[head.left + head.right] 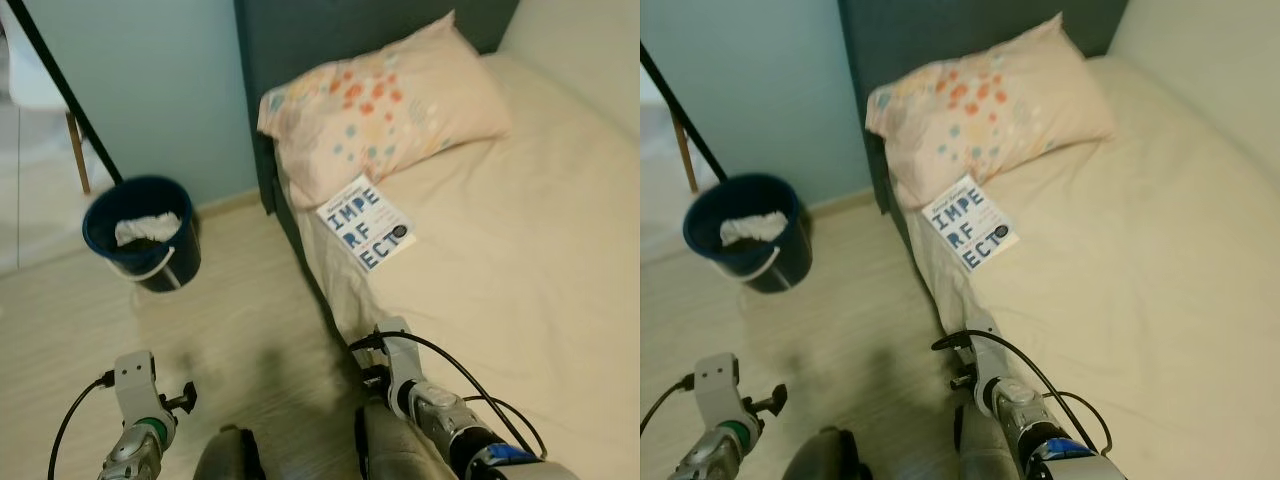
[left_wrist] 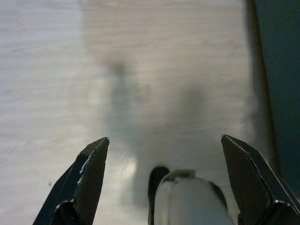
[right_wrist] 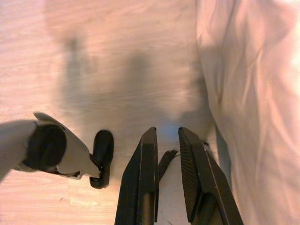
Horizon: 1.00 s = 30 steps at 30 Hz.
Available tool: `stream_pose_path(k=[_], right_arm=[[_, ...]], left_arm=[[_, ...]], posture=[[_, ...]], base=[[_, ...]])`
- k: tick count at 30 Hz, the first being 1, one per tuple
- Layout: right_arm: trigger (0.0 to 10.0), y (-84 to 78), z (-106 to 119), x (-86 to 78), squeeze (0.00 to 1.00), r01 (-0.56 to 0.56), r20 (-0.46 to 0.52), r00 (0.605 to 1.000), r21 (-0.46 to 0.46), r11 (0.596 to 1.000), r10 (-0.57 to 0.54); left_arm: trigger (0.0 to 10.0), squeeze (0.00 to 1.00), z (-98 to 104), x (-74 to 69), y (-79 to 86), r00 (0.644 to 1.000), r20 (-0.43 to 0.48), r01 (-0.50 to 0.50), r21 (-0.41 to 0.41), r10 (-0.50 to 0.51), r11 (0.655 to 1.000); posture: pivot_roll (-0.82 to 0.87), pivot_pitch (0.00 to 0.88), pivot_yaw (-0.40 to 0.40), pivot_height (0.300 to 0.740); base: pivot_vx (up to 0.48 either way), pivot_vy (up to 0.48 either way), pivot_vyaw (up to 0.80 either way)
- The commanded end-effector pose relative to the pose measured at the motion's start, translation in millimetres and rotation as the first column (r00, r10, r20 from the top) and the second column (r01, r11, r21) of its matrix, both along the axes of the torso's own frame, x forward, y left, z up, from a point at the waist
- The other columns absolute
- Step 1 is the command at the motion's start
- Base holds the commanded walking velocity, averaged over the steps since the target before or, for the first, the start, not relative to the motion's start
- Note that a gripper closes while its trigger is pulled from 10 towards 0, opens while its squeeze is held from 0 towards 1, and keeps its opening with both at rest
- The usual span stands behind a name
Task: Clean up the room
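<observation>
Bed (image 1: pixel 520 260) at right, book (image 1: pixel 366 222) mid-frame: light and stiff, so take its edge; left gripper (image 2: pixel 164 154) jaws wide, right gripper (image 3: pixel 168 140) jaws narrow, empty.

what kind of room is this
Most likely a bedroom: a bed with a cream sheet and dark headboard, a flower-print pillow with a book beside it, and a blue bucket on the wooden floor.

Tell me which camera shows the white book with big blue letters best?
The left eye view: the white book with blue letters lies whole on the cream bed sheet below the pillow. The right eye view shows it about as well; both wrist views point at the floor.
</observation>
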State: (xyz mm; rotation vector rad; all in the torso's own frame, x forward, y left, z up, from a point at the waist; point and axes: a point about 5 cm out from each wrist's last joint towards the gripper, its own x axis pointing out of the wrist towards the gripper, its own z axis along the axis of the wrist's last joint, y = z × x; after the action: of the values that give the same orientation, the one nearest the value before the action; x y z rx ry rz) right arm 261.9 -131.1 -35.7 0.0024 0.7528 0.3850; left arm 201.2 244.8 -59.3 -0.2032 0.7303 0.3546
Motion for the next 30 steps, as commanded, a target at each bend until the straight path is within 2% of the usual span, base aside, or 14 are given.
stream_pose_path(k=[1, 2, 3, 4, 14, 15, 18, 20, 24, 30], right_arm=[[10.0, 1.3, -4, -5.7, 0.00, -0.019, -0.023, 1.000, -0.006, 1.000, 0.018], [10.0, 1.3, -4, -5.7, 0.00, -0.019, -0.023, 1.000, -0.006, 1.000, 0.018], [10.0, 1.8, -4, -5.7, 0.00, -0.029, -0.023, 0.999, -0.014, 0.999, 0.029], [10.0, 1.6, -5, -6.0, 0.00, -0.030, -0.024, 0.999, -0.016, 0.999, 0.029], [10.0, 1.4, -5, -6.2, 0.00, -0.028, -0.025, 0.999, -0.016, 0.999, 0.028], [10.0, -5.1, -12, -14.5, 0.00, -0.027, -0.059, 0.998, -0.055, 0.998, 0.024], [10.0, -11.6, -18, -23.2, 0.00, -0.021, -0.092, 0.996, -0.095, 0.995, 0.012], [10.0, -22.2, -29, -39.0, 0.00, -0.036, -0.152, 0.988, -0.189, 0.981, 0.007], [10.0, -26.4, -34, -46.7, 0.00, -0.060, -0.180, 0.983, -0.224, 0.973, 0.019], [10.0, -31.4, -35, -48.3, 0.00, -0.068, -0.189, 0.982, -0.251, 0.966, 0.020]], left_arm=[[10.0, 0.00, -14, -23.8, 0.0, 0.995, -0.091, -0.035, -0.008, 0.034, 0.999], [10.0, 0.00, -14, -23.8, 0.0, 0.995, -0.091, -0.035, -0.008, 0.034, 0.999], [10.0, 0.00, -20, -35.4, -1.1, 0.991, -0.125, -0.046, -0.017, 0.043, 0.999], [10.0, 0.00, -22, -39.9, -1.7, 0.989, -0.137, -0.051, -0.022, 0.048, 0.998], [10.0, 0.00, -23, -41.7, -2.0, 0.989, -0.140, -0.054, -0.025, 0.050, 0.998], [10.0, 0.00, -28, -52.8, -3.5, 0.982, -0.176, -0.067, -0.031, 0.061, 0.997], [10.0, 0.00, -32, -61.3, -4.9, 0.976, -0.205, -0.086, -0.039, 0.076, 0.996], [10.0, 0.00, -36, -70.5, -8.1, 0.963, -0.244, -0.127, -0.056, 0.110, 0.990], [10.0, 0.00, -38, -70.9, -12.4, 0.961, -0.255, -0.130, -0.063, 0.110, 0.989], [10.0, 0.00, -38, -69.5, -16.6, 0.962, -0.256, -0.118, -0.068, 0.097, 0.991]], posture=[[-0.04, 0.000, 0.029, 0.689], [-0.04, 0.000, 0.029, 0.689], [-0.05, 0.000, 0.030, 0.699], [-0.05, 0.000, 0.030, 0.704], [-0.05, 0.000, 0.030, 0.709], [-0.06, 0.000, 0.010, 0.714], [-0.06, 0.000, 0.003, 0.719], [-0.06, 0.000, -0.014, 0.719], [-0.06, 0.000, -0.018, 0.719], [-0.06, 0.000, -0.017, 0.719]], base=[[0.000, 0.000, 0.00], [0.000, 0.000, 0.00], [0.000, 0.000, 0.00], [0.000, 0.000, 0.00], [0.000, 0.000, 0.00], [0.000, 0.000, 0.00], [0.000, 0.000, 0.00], [-0.120, 0.000, 0.00], [-0.308, 0.000, 0.00], [-0.402, 0.000, 0.00]])
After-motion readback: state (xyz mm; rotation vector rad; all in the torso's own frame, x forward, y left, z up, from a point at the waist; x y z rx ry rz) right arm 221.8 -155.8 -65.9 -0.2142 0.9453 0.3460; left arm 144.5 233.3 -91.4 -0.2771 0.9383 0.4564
